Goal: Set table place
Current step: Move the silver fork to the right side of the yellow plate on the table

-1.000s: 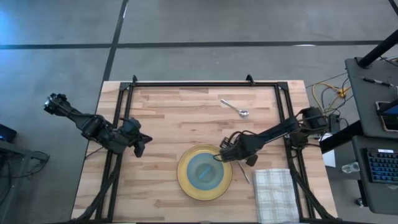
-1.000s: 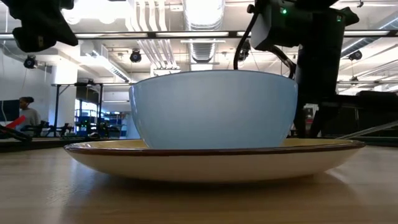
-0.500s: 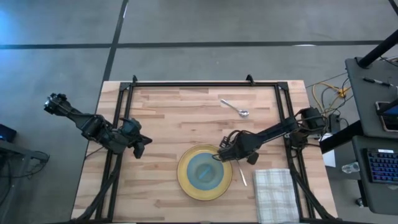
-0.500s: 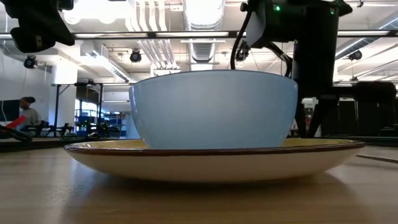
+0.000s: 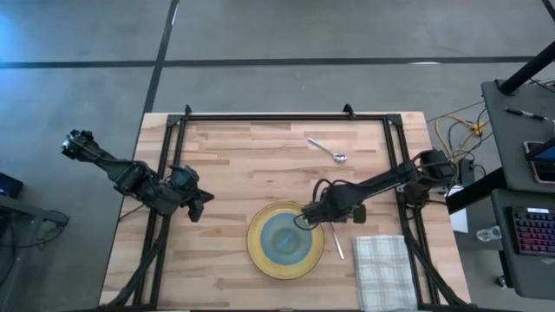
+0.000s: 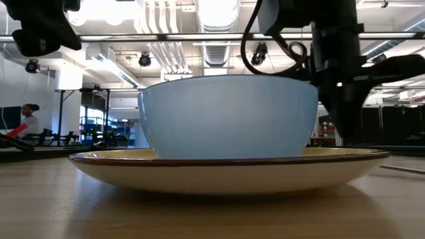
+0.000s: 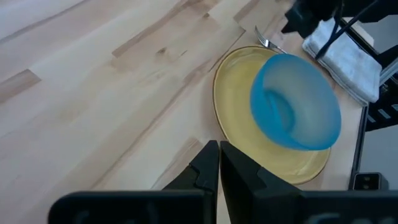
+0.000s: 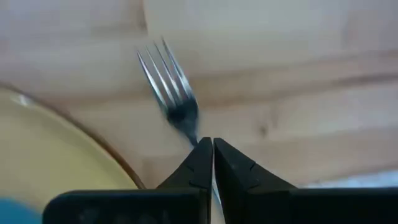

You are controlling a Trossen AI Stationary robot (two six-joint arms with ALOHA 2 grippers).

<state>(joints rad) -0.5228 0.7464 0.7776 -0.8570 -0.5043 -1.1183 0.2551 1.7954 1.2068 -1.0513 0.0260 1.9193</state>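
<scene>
Right gripper (image 5: 314,214): fingers together, hanging over the plate's rim at about 2 o'clock; fork tines poke out just past the tips in the right wrist view; pinching the handle or only near it, cannot tell.
Fork (image 8: 171,93): lies flat on the wood, just beside the plate at 3 o'clock, between plate and napkin, tines toward 12 o'clock.
Left gripper (image 5: 196,206): fingers together, nothing held, waiting at the table's 9 o'clock side, well apart from the plate.
Plate (image 5: 256,251): yellow, round, near the 6 o'clock edge of the table.
Bowl (image 5: 283,237): blue, sits upright in the middle of the plate.
Napkin (image 5: 384,273): checked cloth, at 4 o'clock from the plate, past the fork.
Spoon (image 5: 328,150): far off, toward 1 o'clock from the plate, not yet in its place.
Table (image 5: 243,165): light wood planks.
Step in hand: probably finishing the fork.
Doing it well: lift straight up, slowly; keep clear of the plate rim; leave the fork straight beside the plate; then go for the spoon.
</scene>
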